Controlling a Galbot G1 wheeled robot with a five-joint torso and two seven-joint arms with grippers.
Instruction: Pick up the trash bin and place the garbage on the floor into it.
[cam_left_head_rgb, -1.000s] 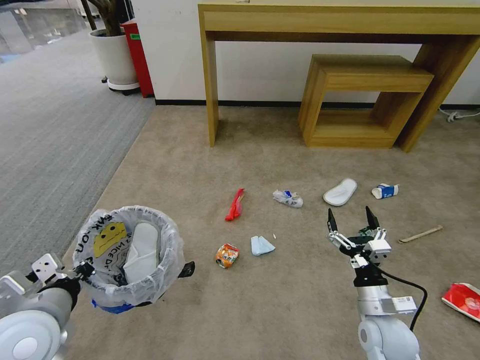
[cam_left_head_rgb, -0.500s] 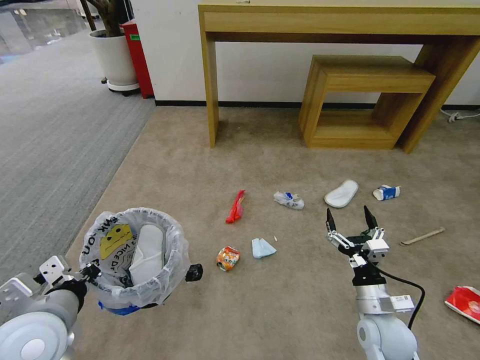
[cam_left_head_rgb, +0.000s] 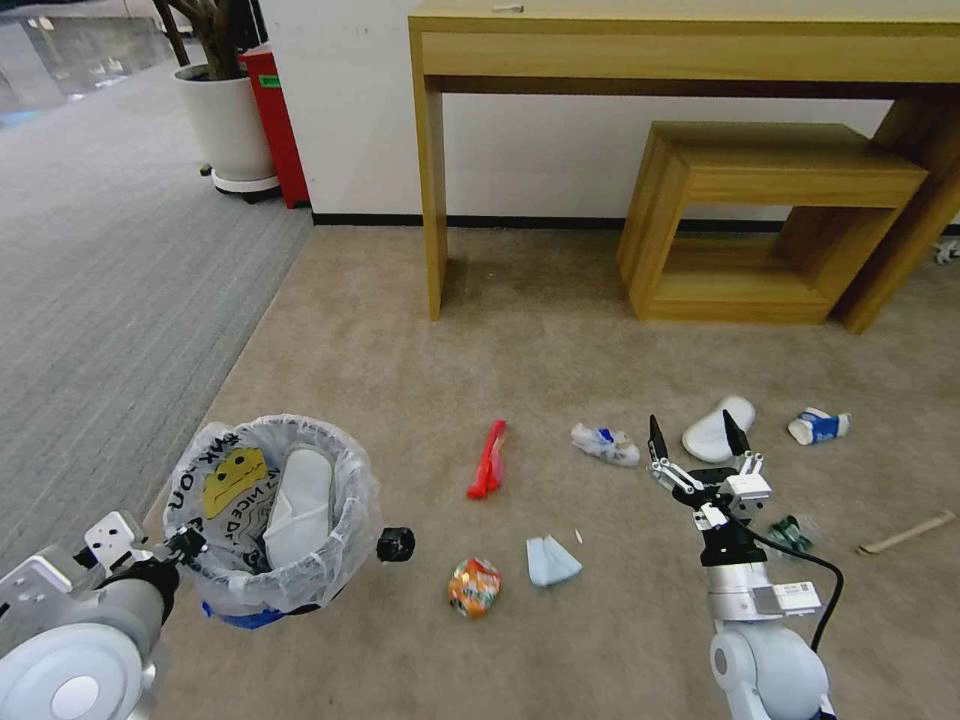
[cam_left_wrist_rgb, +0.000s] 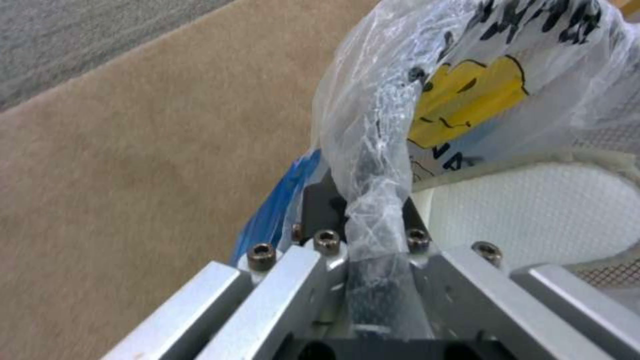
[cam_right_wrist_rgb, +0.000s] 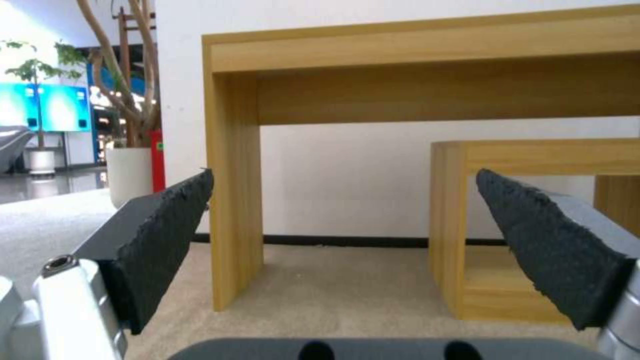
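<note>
The left gripper (cam_left_head_rgb: 185, 545) is clamped on the rim of the bin (cam_left_head_rgb: 215, 585), which it holds off the beige carpet (cam_left_head_rgb: 400, 330) at the robot's left; in the left wrist view the fingers (cam_left_wrist_rgb: 320, 250) pinch the rim through the clear liner (cam_left_wrist_rgb: 373, 125). A white slipper (cam_left_head_rgb: 295, 505) stands inside the bin, to the right of the bag's yellow smiley (cam_left_head_rgb: 232, 470). The right gripper (cam_left_head_rgb: 700, 440) hangs over the floor with its jaws spread wide and nothing between them (the right wrist view looks straight through the gap at the wooden table (cam_right_wrist_rgb: 427, 45)). Litter lies scattered ahead: a red wrapper (cam_left_head_rgb: 488, 460), an orange crumple (cam_left_head_rgb: 474, 586), a pale blue scrap (cam_left_head_rgb: 550, 560), a crushed bottle (cam_left_head_rgb: 605, 443), another slipper (cam_left_head_rgb: 718, 430) just beyond the right gripper, a blue-white cup (cam_left_head_rgb: 818, 425), something green (cam_left_head_rgb: 788, 533) near the right arm, and a stick (cam_left_head_rgb: 905, 533) far right.
</note>
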